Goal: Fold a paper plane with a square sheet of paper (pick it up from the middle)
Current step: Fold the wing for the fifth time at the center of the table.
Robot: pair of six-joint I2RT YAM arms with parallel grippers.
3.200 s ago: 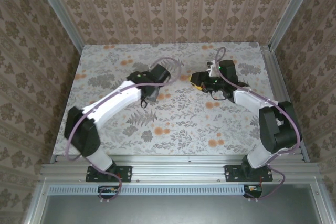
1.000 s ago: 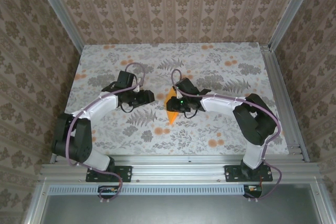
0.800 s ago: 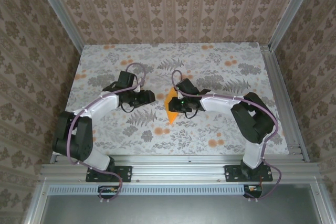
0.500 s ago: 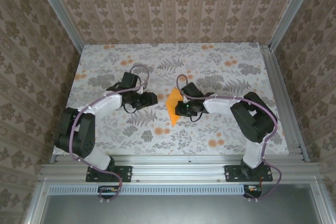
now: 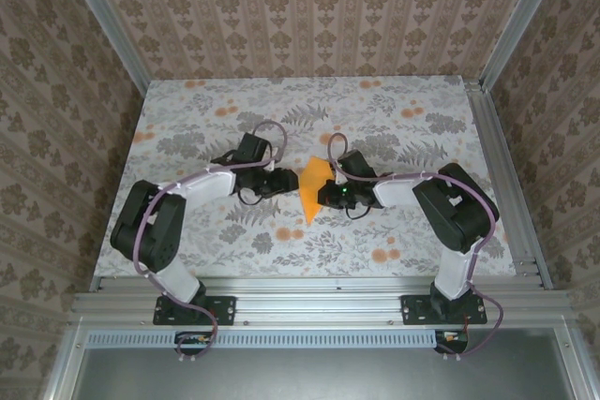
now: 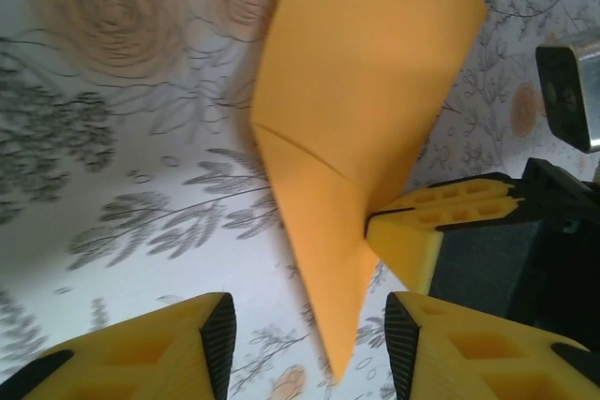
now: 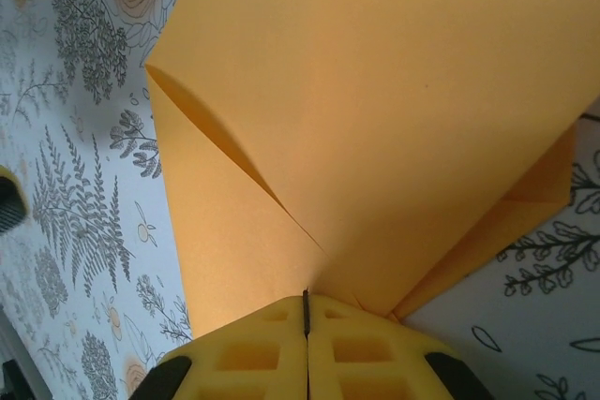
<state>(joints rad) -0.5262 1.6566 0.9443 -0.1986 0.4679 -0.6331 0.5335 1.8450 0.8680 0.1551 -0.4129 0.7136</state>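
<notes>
Currently right gripper (image 7: pixel 305 325) is clamped on the folded orange paper (image 7: pixel 375 110), both pads pressed together over its lower edge where the creases meet; paper held on edge over the floral table (image 5: pixel 403 128), near the middle, between the two grippers; left gripper (image 6: pixel 307 325) has jaws apart, just left of the paper, contact unclear; one diagonal fold line shows on the sheet's face.

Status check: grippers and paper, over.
Right gripper shut on folded orange paper. Left gripper open, just left of the paper, not gripping. Nothing blocking.
</notes>
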